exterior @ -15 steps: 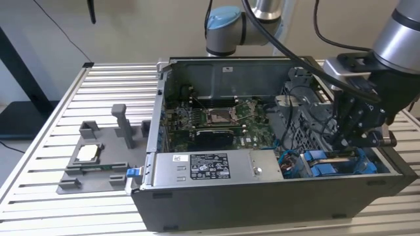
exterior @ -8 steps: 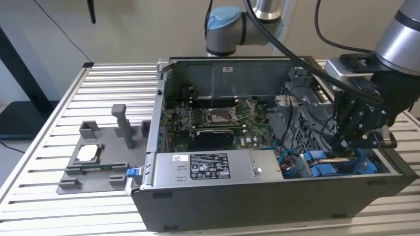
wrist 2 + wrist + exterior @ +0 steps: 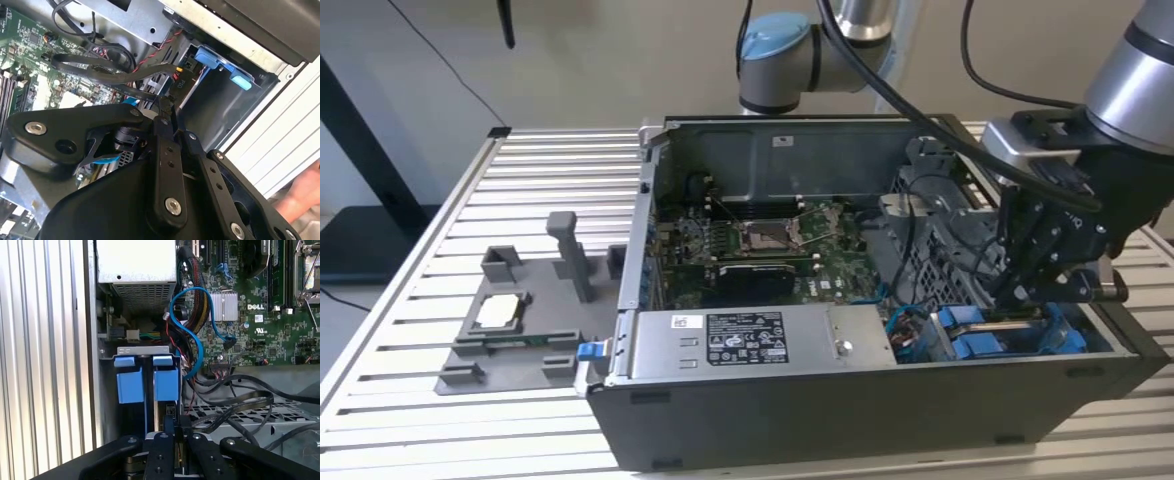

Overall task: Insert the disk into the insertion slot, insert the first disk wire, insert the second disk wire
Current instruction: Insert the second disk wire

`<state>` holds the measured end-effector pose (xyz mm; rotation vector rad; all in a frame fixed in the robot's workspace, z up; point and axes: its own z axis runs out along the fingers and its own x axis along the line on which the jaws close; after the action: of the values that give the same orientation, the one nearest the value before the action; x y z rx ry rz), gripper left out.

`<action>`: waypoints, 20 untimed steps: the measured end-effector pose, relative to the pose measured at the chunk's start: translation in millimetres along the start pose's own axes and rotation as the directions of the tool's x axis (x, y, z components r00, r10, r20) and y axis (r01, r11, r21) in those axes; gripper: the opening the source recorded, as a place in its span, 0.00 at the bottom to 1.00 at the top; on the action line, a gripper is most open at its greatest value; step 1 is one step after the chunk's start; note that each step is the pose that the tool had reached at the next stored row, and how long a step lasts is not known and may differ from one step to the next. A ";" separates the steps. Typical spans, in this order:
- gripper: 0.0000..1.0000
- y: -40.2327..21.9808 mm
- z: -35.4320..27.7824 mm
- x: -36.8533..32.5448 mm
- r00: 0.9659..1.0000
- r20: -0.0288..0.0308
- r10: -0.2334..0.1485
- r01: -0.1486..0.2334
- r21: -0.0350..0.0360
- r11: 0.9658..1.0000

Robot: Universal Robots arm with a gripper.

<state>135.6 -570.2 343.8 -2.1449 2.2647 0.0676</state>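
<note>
Grey ribbed table [image 3: 440,250] carried the open computer case [image 3: 854,420], and we saw the power-supply box [image 3: 747,345] along its front edge. Further right, the disk [image 3: 1001,335] in its blue carrier sat in the insertion slot [image 3: 934,270] at the case's front right corner. Our gripper [image 3: 1027,295] hung just above it; we could not tell whether its fingers were apart.

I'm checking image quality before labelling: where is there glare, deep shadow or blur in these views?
Exterior view: bright glare on the table slats; the case front is dark. Second wrist view: the gripper linkage is near-black, and a blurred hand sits at the edge. First wrist view: evenly lit, blue tabs crisp, slats bright.
</note>
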 end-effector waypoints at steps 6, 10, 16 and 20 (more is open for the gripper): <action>0.16 -0.6 1.3 0.0 1.000 0.000 0.000 0.000 0.000 1.000; 0.16 -0.7 2.7 0.1 1.000 0.001 0.000 0.000 0.000 1.000; 0.16 -1.5 3.7 0.1 1.000 0.001 0.000 0.000 0.000 1.000; 0.16 -2.0 5.0 0.1 1.000 0.001 0.000 0.000 0.000 1.000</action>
<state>137.5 -570.2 338.8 -2.1443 2.2641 0.0691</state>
